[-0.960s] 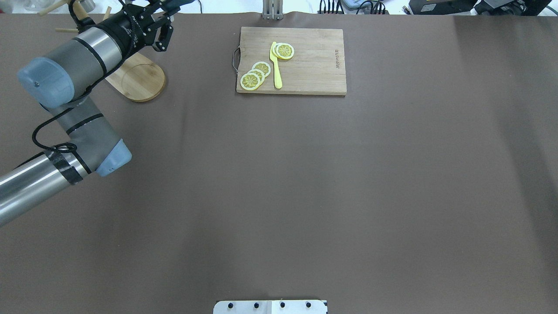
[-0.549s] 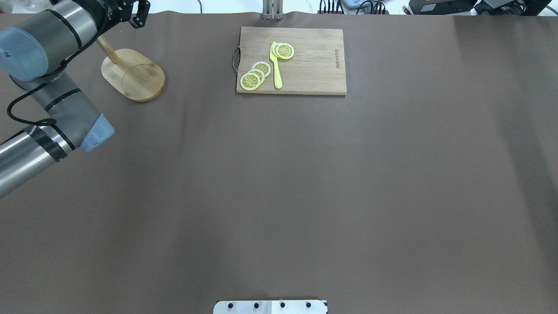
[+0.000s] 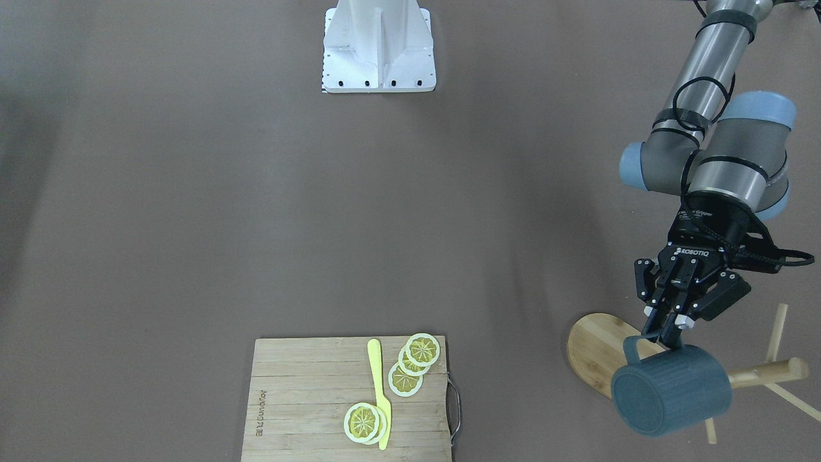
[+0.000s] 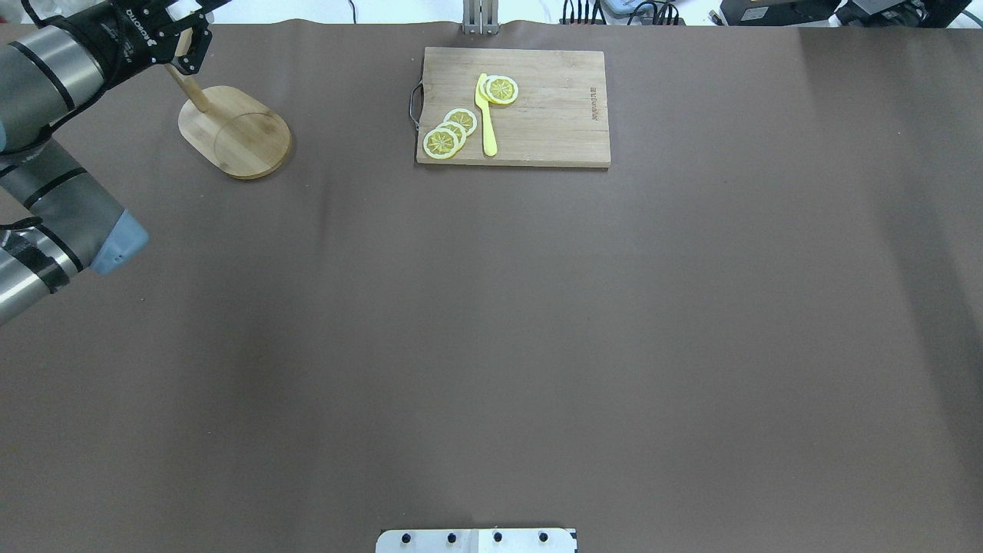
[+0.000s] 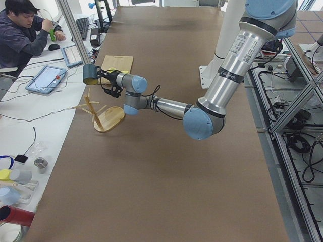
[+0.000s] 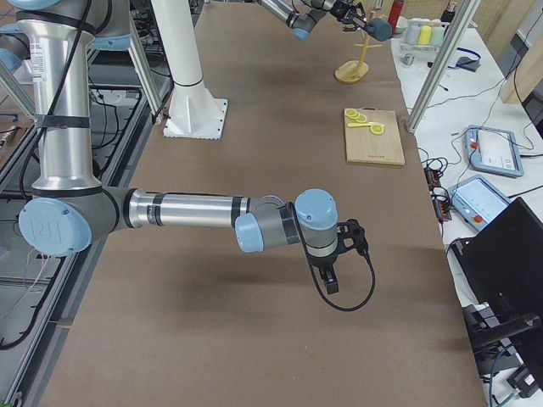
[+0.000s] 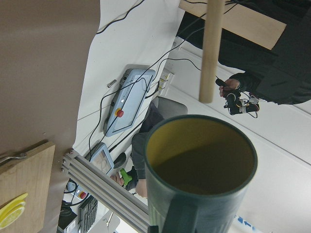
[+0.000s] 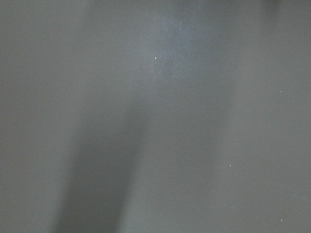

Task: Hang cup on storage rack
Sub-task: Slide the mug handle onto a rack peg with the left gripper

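The blue-grey cup (image 3: 670, 388) hangs in the air on its side, its bottom toward the front camera. My left gripper (image 3: 667, 330) is shut on it at the handle side. It hovers over the storage rack, between the oval base (image 3: 593, 350) and the pegs (image 3: 770, 372). In the left wrist view the cup's yellow mouth (image 7: 199, 170) faces a wooden peg (image 7: 211, 48), a gap between them. In the overhead view the rack's base (image 4: 234, 130) shows and the cup is cut off. My right gripper (image 6: 331, 271) shows only in the right side view; it is empty, but I cannot tell whether it is open or shut.
A bamboo cutting board (image 4: 537, 138) with lemon slices (image 4: 449, 132) and a yellow knife (image 4: 486, 115) lies at the far middle. A white mount plate (image 3: 378, 48) sits at the robot's edge. A person (image 5: 22, 30) sits at a desk beyond the far edge.
My left arm has swung left, carrying its gripper toward the rack's post. The rack's base, partly covered before, now shows whole.
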`<state>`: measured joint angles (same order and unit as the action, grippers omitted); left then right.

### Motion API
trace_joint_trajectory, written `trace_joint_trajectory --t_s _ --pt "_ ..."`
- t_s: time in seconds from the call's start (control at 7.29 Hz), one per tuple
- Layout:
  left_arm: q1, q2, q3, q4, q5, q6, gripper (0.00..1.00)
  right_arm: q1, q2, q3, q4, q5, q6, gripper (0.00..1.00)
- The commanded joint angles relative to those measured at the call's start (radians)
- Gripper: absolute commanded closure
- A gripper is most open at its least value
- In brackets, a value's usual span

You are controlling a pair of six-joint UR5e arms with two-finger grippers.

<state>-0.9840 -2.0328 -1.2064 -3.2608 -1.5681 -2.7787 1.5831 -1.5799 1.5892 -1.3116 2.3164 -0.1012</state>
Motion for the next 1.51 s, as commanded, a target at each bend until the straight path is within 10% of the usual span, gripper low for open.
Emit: trace_joint_trajectory --t_s 0.0,1.37 --pt "-0.012 0.008 0.045 -0.066 -0.032 0.001 1.0 0.0 0.0 0.0 0.0 0.0 0.0 0.0" --pt "-0.045 0.045 0.166 -0.215 -0.072 0.001 1.0 0.0 0.003 0.0 0.0 -0.002 0.0 0.0"
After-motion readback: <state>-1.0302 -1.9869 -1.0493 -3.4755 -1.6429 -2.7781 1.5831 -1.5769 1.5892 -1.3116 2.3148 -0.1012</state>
